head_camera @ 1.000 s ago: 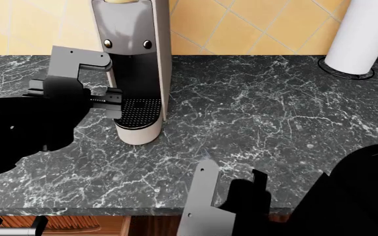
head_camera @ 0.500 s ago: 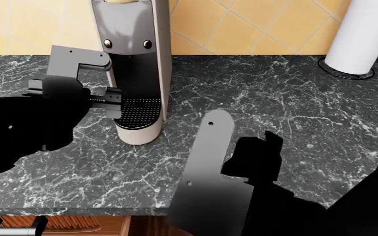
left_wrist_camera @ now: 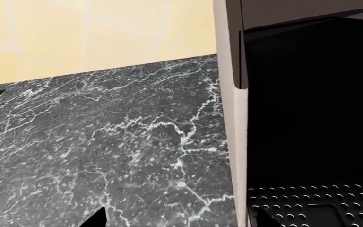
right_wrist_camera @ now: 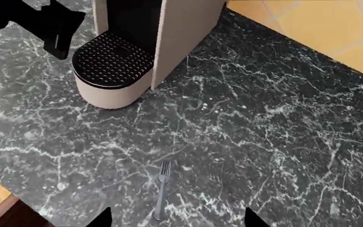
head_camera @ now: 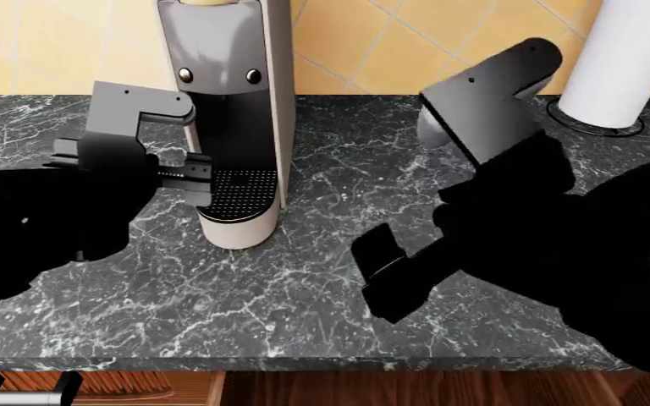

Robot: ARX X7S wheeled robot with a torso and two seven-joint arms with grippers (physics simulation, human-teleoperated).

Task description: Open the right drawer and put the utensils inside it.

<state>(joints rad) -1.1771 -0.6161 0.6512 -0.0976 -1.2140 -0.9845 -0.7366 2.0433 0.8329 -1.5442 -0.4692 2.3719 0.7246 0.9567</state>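
One grey fork (right_wrist_camera: 161, 189) lies flat on the black marble counter (right_wrist_camera: 282, 142), a short way from the counter's front edge. In the right wrist view it sits between the two fingertips of my right gripper (right_wrist_camera: 178, 220), which hangs open above it and holds nothing. The right arm hides this fork in the head view, where the right gripper (head_camera: 379, 271) hovers over the counter's middle. My left gripper (head_camera: 195, 178) is open and empty beside the coffee machine's drip tray (left_wrist_camera: 314, 208). A ribbed drawer front (head_camera: 133, 385) with a metal bar handle shows at the lower left; I cannot tell whether it is the right drawer.
A beige and black coffee machine (head_camera: 234, 110) stands at the back left of the counter. A white paper towel roll (head_camera: 630, 59) stands at the back right against the yellow tiled wall. The counter's front edge (right_wrist_camera: 17, 189) runs near the fork.
My right arm has risen from the counter's front edge and swung up and back over the counter, now covering its right half. The left arm has not moved.
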